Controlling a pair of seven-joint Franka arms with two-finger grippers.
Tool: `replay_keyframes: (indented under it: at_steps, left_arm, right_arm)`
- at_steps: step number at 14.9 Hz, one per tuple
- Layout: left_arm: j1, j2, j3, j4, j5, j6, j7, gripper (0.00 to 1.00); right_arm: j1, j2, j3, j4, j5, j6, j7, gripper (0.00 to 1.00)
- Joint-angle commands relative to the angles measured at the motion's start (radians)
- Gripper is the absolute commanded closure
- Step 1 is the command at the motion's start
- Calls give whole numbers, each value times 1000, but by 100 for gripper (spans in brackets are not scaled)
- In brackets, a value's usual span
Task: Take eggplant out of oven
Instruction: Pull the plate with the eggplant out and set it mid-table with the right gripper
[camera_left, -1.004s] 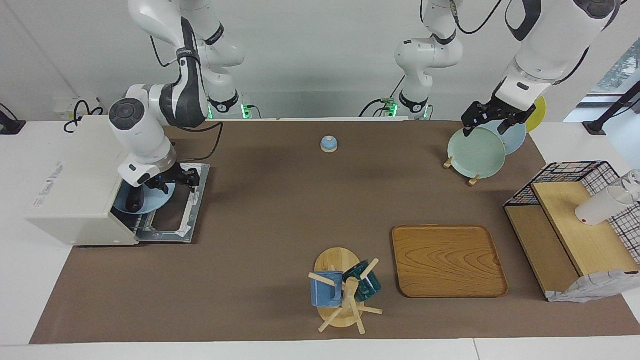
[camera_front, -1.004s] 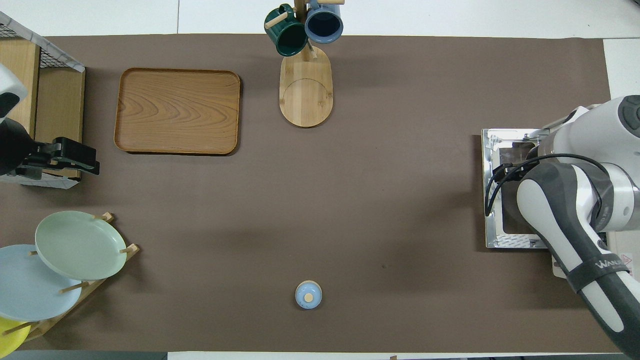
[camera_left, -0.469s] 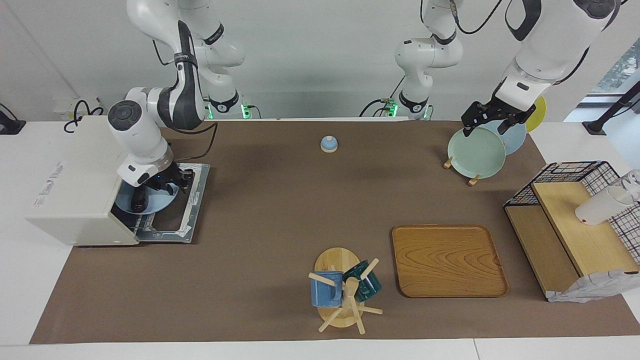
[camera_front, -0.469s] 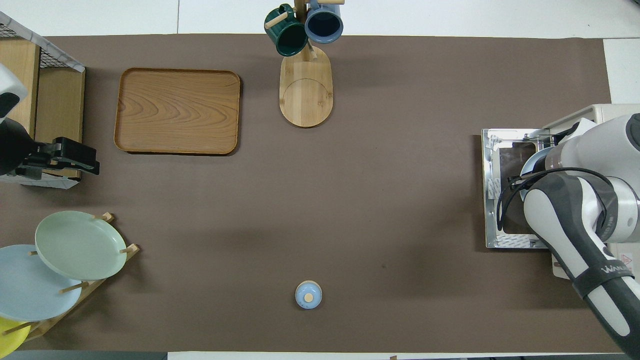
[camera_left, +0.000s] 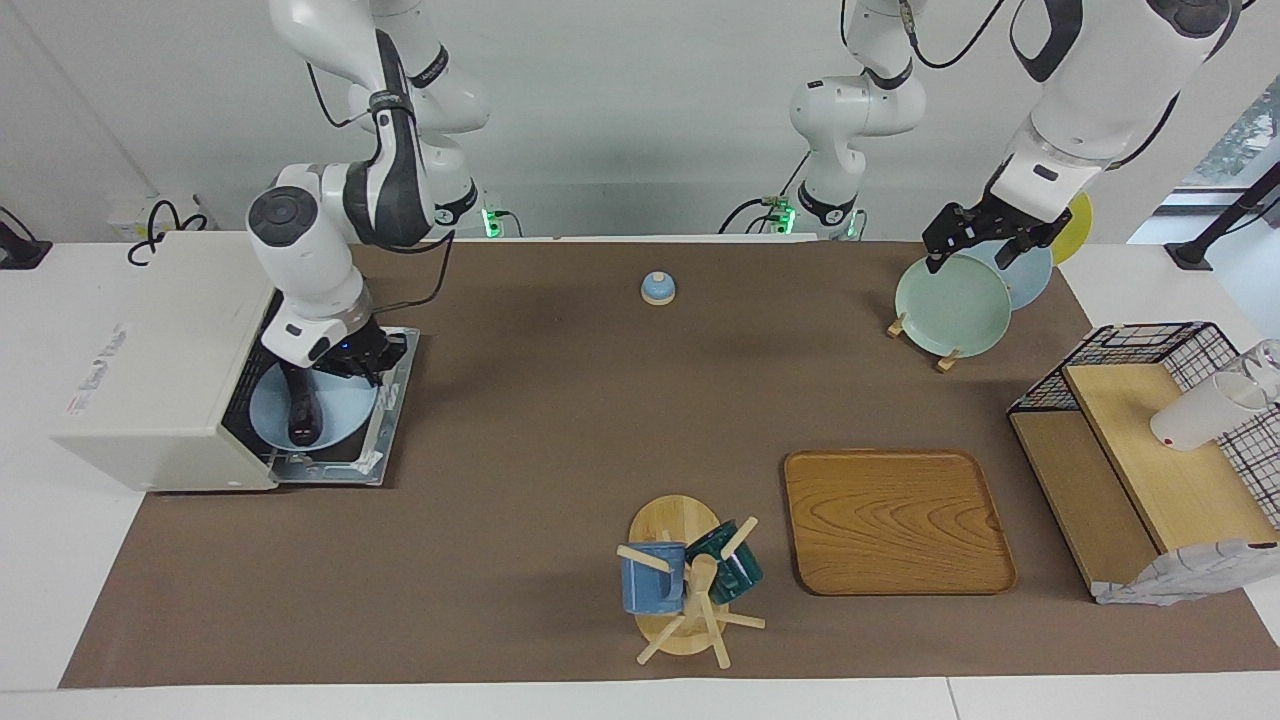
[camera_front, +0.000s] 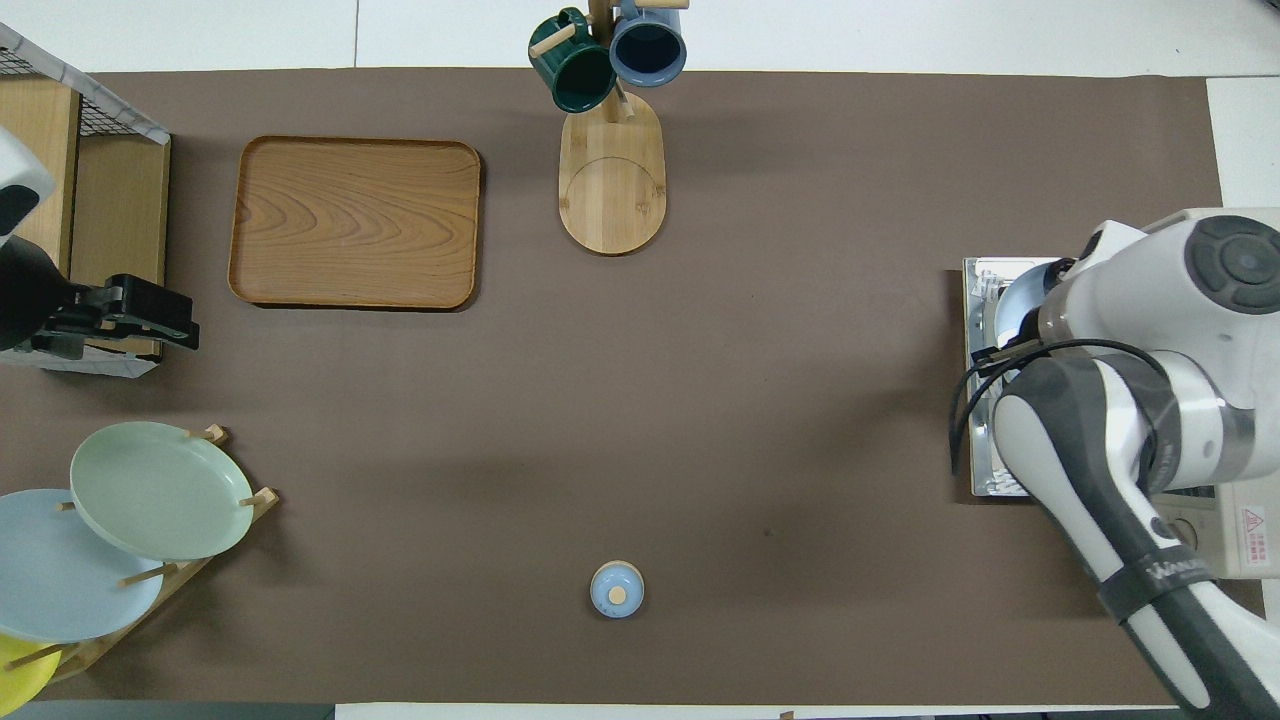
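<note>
One eggplant (camera_left: 301, 412) is what we count, lying on a pale blue plate (camera_left: 340, 412) that sits partly inside the oven (camera_left: 160, 360) and partly over its dropped door (camera_left: 385, 400). The right gripper (camera_left: 345, 362) is at the plate's edge nearer the robots, its fingertips drawn together; we judge it clenched, seemingly on the plate's rim beside the eggplant's upper end, though we cannot tell exactly what it pinches. Its arm comes down from the base, bends at the elbow over the oven's top and points the wrist steeply down at the oven mouth. From overhead the arm covers most of the door, and only a sliver of the plate shows.

Well apart from those jaws, the left gripper (camera_left: 975, 238) hangs with its fingers spread wide and holding nothing, between the wire shelf and the plate rack (camera_left: 920, 335) at the left arm's end of the table; its arm waits there, wrist angled down.

Three plates stand in that rack: one green (camera_left: 952, 305), one blue (camera_left: 1030, 275), one yellow (camera_left: 1078, 225). Two mugs (camera_left: 652, 578) hang on one wooden mug tree (camera_left: 690, 610). We also count one wooden tray (camera_left: 895, 520), one small blue lidded knob (camera_left: 657, 288) and one wire basket shelf (camera_left: 1150, 440) with a white cup (camera_left: 1195, 418) lying on it.
</note>
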Motion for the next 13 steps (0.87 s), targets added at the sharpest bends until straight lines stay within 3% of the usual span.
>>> replay_keyframes:
  at_steps: [1,9,11,13]
  left_arm:
    - [16,-6,-5,-7,-7,-1,12,0]
    - [18,-8,-3,-7,-7,12,2,0]
    - [19,-6,-2,-7,-4,13,1,0]
    - [19,-6,-2,-7,1,16,3,0]
  right_arm:
    - [117,22,5,81,-74,-81,154,100]
    - [425,71,5,212,-69,-157,504,100]
    - [530,186,5,362,-60,-208,652,100]
    - [607,350,5,601,-61,-320,763,100]
